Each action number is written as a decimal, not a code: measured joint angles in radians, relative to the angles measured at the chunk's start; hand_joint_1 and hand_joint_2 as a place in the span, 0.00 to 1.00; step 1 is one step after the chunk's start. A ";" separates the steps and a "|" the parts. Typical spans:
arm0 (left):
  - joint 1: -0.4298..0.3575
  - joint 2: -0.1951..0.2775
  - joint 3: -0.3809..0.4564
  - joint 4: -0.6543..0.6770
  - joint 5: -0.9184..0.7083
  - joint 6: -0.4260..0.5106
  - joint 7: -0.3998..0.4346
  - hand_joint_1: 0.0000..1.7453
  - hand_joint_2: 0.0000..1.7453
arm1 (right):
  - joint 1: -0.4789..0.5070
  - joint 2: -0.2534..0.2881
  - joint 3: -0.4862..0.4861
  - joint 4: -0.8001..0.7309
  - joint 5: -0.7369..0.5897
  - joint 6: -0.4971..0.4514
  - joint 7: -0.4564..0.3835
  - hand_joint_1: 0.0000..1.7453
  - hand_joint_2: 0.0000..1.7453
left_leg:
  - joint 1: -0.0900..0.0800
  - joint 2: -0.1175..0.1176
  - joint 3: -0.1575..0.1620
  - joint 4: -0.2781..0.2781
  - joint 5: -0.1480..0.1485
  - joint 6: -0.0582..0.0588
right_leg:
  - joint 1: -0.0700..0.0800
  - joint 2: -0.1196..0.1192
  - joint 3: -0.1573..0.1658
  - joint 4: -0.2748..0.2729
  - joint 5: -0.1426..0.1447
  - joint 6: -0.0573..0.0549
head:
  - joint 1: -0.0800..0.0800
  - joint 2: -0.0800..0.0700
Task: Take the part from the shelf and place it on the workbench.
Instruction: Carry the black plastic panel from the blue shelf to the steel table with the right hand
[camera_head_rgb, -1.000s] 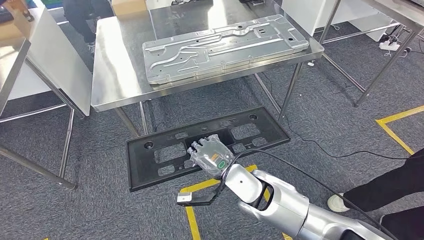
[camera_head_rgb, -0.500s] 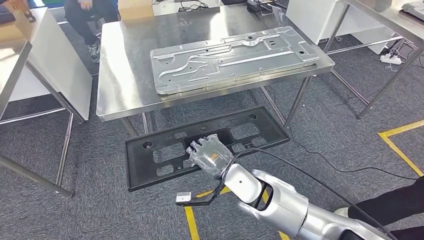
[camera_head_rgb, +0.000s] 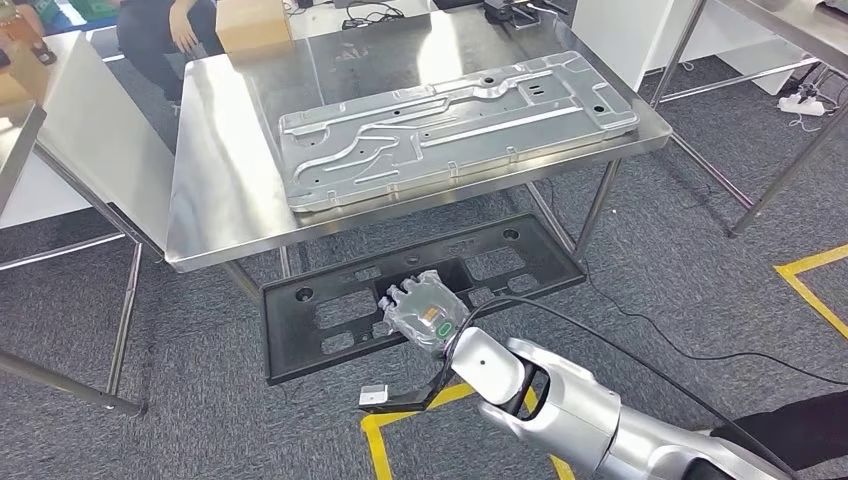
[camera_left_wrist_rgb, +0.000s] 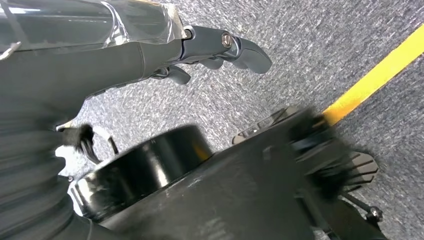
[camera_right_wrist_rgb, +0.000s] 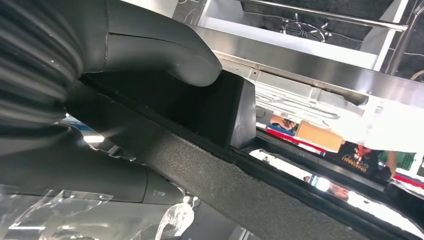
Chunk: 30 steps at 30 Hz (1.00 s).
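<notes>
My right hand, wrapped in clear film, grips the near edge of a long flat black part with cut-out windows. I hold the part level, low in front of the steel workbench. In the right wrist view the thumb presses on the black part, with the bench edge beyond it. A large stamped metal plate covers most of the benchtop. In the left wrist view my left hand hangs over the grey carpet, fingers apart and holding nothing.
A cardboard box stands at the bench's far edge, and a person sits behind it. Other steel tables stand at the left and the right. Yellow floor tape and a black cable lie on the carpet. A person's leg is at the lower right.
The whole picture has shifted: the camera moved, and the workbench now sits nearer and further left. My right hand keeps its hold on the black part.
</notes>
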 joint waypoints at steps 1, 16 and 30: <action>0.001 0.000 0.000 0.000 0.001 0.000 -0.001 0.00 1.00 | 0.000 -0.001 0.002 0.000 0.000 0.004 0.000 1.00 1.00 | 0.000 0.000 -0.034 0.034 -0.018 -0.001 | 0.001 0.000 0.011 0.000 -0.009 0.000 | 0.000 0.000; 0.005 0.001 0.000 0.001 0.006 0.000 -0.007 0.00 1.00 | -0.014 -0.029 0.024 -0.019 0.011 0.064 -0.004 1.00 1.00 | -0.015 0.001 0.089 -0.288 0.169 0.073 | 0.011 0.007 -0.059 0.276 -0.170 0.040 | 0.001 0.000; 0.010 0.001 0.001 0.002 0.007 -0.001 0.001 0.00 1.00 | -0.023 -0.071 0.048 -0.027 0.054 0.099 -0.001 1.00 1.00 | 0.012 0.000 0.009 -0.032 0.021 -0.004 | -0.021 0.012 -0.018 0.030 -0.015 0.011 | 0.000 0.000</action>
